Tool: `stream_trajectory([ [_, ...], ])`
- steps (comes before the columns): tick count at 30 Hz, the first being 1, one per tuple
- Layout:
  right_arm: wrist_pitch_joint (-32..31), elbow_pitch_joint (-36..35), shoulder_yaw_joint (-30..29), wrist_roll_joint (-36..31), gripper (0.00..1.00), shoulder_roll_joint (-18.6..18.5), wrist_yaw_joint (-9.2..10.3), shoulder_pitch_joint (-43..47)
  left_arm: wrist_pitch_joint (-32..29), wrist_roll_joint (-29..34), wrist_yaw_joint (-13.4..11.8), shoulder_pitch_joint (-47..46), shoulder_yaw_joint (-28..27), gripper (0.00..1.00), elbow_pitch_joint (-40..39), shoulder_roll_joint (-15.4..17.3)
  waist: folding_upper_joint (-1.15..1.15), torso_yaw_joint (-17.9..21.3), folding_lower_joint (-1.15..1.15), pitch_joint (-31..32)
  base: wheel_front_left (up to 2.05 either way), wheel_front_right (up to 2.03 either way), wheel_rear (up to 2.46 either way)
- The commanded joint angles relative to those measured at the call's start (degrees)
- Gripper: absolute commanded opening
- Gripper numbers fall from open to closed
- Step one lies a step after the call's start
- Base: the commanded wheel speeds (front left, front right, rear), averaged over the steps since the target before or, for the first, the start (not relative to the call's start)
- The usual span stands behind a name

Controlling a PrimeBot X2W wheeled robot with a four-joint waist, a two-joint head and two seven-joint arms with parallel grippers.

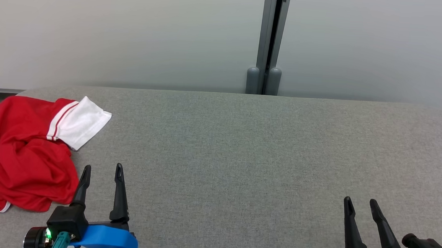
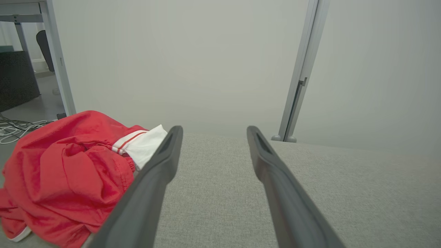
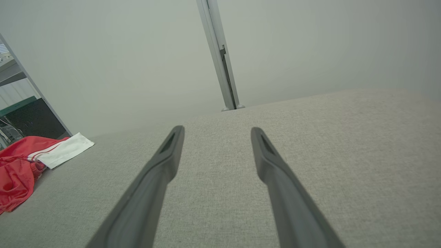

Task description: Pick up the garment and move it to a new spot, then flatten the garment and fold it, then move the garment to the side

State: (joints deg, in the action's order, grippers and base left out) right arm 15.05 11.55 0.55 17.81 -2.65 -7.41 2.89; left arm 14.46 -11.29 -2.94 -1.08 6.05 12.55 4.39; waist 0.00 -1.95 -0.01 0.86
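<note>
Left gripper (image 1: 103,167) stands spread beside crumpled red garment (image 1: 19,154) on table (image 1: 243,140).

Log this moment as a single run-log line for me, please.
stage: before pickup | garment: crumpled, left end of table | left gripper: open, empty, beside garment | right gripper: open, empty, over table

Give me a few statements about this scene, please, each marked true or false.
1. The garment lies crumpled at the table's left end. True.
2. The left gripper is shut on the garment. False: the left gripper is open and empty, beside the garment.
3. The garment is red all over. False: it has a white part edged with red stripes.
4. The right gripper is open over bare table, far from the garment. True.
</note>
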Motion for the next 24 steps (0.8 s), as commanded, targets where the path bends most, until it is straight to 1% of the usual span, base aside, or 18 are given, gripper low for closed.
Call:
stream_trajectory([
  [1, 0.2, 0.1, 0.0, 0.1, 1.0, -0.4, -0.15, 0.1, -0.1, -0.1, -0.2, 0.4, -0.1, 1.0, 0.0, 0.1, 0.0, 0.0, 0.01, 0.0, 0.0, 0.0, 0.0],
  [16, 0.2, 0.7, 0.0, -0.4, 1.0, -0.4, -0.15, -0.3, -0.3, -0.3, -1.0, 0.6, 0.5, 1.0, -0.2, 0.8, 0.0, -0.3, 0.01, 0.2, 0.0, 0.0, 0.0],
  [22, 0.2, 0.4, 0.4, -0.6, 1.0, -0.4, -0.15, -0.2, -0.2, -0.6, -1.1, 0.1, 0.4, 1.0, -0.1, 1.3, 0.0, -1.7, 0.01, 0.3, 0.0, 0.0, 0.0],
  [24, 0.2, 0.3, 0.5, -0.8, 1.0, -0.4, -0.15, 0.0, -0.2, -0.5, -1.5, 0.1, 0.4, 1.0, -0.3, 1.4, 0.0, -2.5, 0.01, 0.3, 0.0, 0.0, 0.0],
])
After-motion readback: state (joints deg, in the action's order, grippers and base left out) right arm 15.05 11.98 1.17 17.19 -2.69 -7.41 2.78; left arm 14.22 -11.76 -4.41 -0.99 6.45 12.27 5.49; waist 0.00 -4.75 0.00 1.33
